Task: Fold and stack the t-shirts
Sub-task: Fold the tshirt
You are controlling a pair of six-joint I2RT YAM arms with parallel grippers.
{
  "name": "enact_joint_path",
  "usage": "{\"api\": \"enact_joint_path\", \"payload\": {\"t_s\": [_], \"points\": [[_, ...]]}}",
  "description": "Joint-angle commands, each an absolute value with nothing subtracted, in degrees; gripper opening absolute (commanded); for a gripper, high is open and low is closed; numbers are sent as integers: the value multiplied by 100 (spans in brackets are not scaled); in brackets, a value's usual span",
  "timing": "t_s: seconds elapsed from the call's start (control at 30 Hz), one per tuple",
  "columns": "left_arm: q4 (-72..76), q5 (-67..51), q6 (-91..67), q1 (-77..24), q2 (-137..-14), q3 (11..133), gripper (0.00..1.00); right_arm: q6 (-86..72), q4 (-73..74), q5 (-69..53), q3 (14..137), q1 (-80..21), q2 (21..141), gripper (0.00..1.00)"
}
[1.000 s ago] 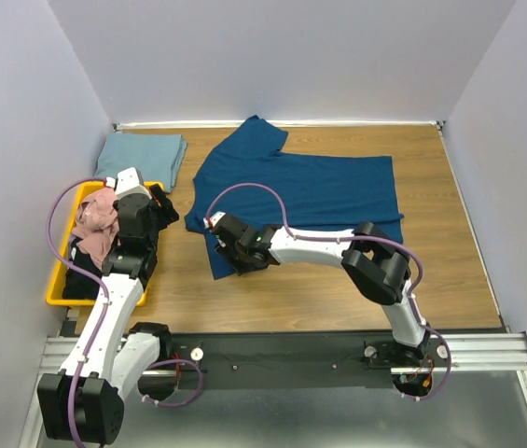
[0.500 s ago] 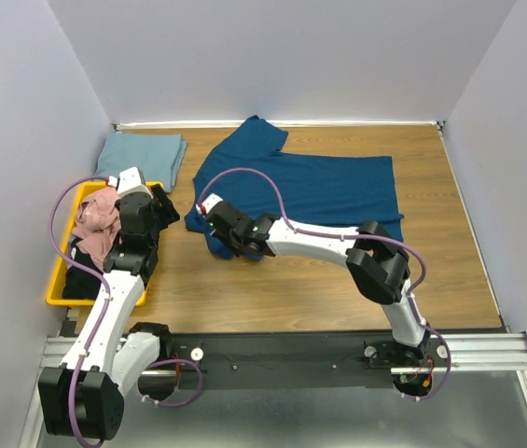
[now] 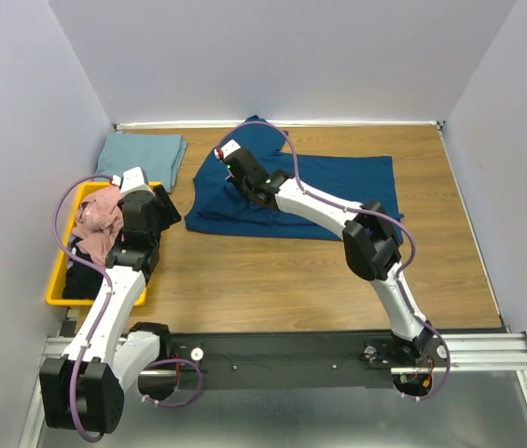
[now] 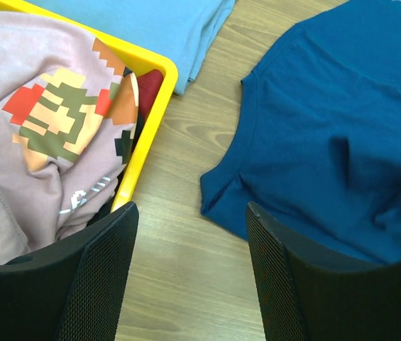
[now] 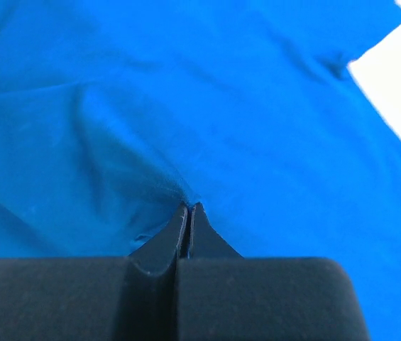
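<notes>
Pinching blue t-shirt (image 3: 338, 191) fold, right pincer (image 5: 188, 211)

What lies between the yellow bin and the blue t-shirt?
Bare wooden table, clearest in the left wrist view; yellow bin and blue t-shirt lie apart.

- yellow plastic bin (image 3: 54, 285) parked on the left side of the table, toward the near end, its long side running front to back
- table (image 3: 291, 280) is a brown wood-grain top, grain going left to right
- thin white strip (image 3: 356, 123) along the far edge, right where the top meets the back wall
- walls (image 3: 291, 56) are plain pale lavender-grey, boxing it in at the back, left and right
- silver metal rail (image 3: 487, 347) runs across the near edge
</notes>
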State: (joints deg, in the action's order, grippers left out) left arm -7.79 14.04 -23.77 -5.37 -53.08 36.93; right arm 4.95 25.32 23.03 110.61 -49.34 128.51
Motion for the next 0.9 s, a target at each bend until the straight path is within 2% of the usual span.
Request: {"api": "enact_joint_path", "payload": {"t_s": [0.0,0.3,0.57,0.7,0.8,0.87], "points": [[-650,1257,-2320,-519,-5388,3665,69,904,2558,2435,11653,-4755,13306,1],[-650,1125,-2303,-519,-5546,3683,69,1353,2444,2663,12594,-4544,14001,2],[-650,976,-2285,-519,-5748,3700,69,1433,2312,2865,12858,-4544,14274,38],[-633,765,-2285,-527,-5897,3700,69,1257,2303,3172,12710,-4456,13933,48],[-615,388,-2285,-519,-6108,3735,69,645,2312,3051,11756,-4176,13205,54],[-633,81,-2285,-580,-6257,3849,69,248,2312,2919,11165,-4000,12703,54]]}}
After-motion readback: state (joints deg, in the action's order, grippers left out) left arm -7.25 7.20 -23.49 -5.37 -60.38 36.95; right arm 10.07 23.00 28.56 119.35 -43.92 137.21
